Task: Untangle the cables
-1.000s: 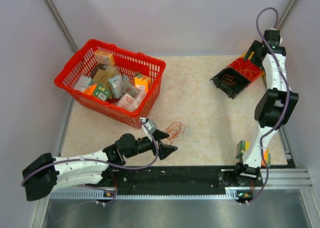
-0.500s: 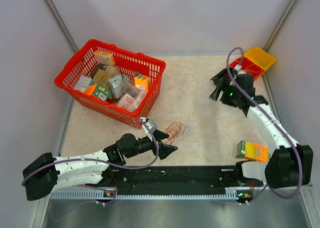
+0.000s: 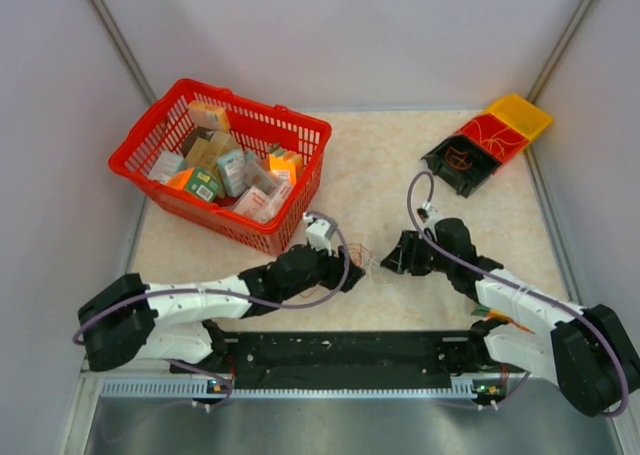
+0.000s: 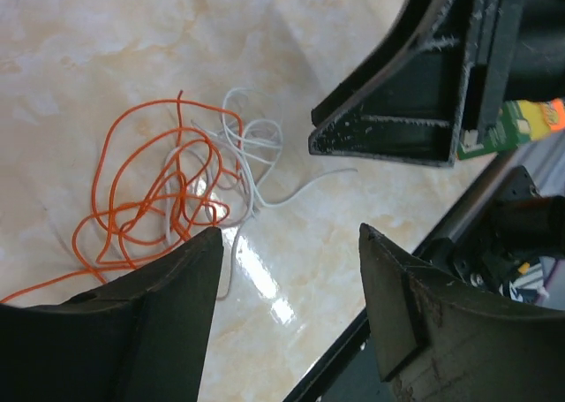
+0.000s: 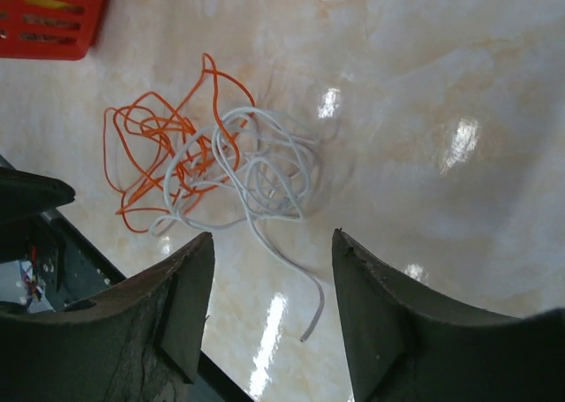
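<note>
**Left claw [image 3: 350, 275] and right claw [image 3: 392, 257] both spread, one on each side of the wire tangle**

Thin looping cables [image 3: 365, 262], orange and whitish, lie in one small bundle on the beige marbled worktop [image 3: 380, 175], close to its near edge. The orange loops sit on the left side of the bundle and the whitish loops on the right, and the two cross in the middle. One whitish end trails loose out of the bundle across the bare surface.

The left claw reaches in low from the left with its black jaws apart and nothing pinched between them. In the left wrist view the tangle lies just beyond its fingertips. The right claw comes in from the right with its jaws also parted and empty, and the tangle lies ahead of the gap in its own wrist view. The tips of the two claws are near each other, with the cables between them.

Further out, a red plastic mesh basket [image 3: 150, 165] stands at the far left of the worktop, filled with small coloured cartons [image 3: 225, 165]. A row of black, red and yellow open bins [image 3: 490, 140] sits at the far right corner, with thin wires visible in the black and red ones.
</note>
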Tool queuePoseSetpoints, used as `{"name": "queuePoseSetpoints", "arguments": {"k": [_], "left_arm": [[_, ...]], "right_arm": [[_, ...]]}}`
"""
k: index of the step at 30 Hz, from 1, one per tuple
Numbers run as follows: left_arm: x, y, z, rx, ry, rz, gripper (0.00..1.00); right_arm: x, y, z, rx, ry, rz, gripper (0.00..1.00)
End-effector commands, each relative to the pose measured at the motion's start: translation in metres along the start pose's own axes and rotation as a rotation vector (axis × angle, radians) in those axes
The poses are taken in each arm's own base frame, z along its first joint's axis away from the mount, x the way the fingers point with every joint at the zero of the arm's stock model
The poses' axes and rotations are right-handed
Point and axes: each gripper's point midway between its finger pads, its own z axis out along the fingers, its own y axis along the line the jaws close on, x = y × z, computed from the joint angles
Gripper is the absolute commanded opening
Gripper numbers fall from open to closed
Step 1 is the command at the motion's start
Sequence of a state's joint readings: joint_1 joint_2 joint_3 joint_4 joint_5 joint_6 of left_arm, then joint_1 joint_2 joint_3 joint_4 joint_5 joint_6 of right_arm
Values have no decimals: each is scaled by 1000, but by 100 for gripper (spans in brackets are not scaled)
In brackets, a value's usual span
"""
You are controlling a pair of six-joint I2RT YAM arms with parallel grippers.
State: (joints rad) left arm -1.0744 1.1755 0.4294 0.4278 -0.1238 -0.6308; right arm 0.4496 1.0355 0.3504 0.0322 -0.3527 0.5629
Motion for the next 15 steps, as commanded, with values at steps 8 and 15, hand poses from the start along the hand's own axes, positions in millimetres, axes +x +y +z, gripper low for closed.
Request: {"name": "queuePoseSetpoints", "arguments": {"k": [8, 15], "left_arm": [[8, 25, 40, -350, 224, -20, 75], [19, 21, 56, -305, 300, -15, 70]], "right_arm": [[-5, 11, 11, -87, -40, -41, 49], [1, 13, 19, -150, -55, -33, 42]]}}
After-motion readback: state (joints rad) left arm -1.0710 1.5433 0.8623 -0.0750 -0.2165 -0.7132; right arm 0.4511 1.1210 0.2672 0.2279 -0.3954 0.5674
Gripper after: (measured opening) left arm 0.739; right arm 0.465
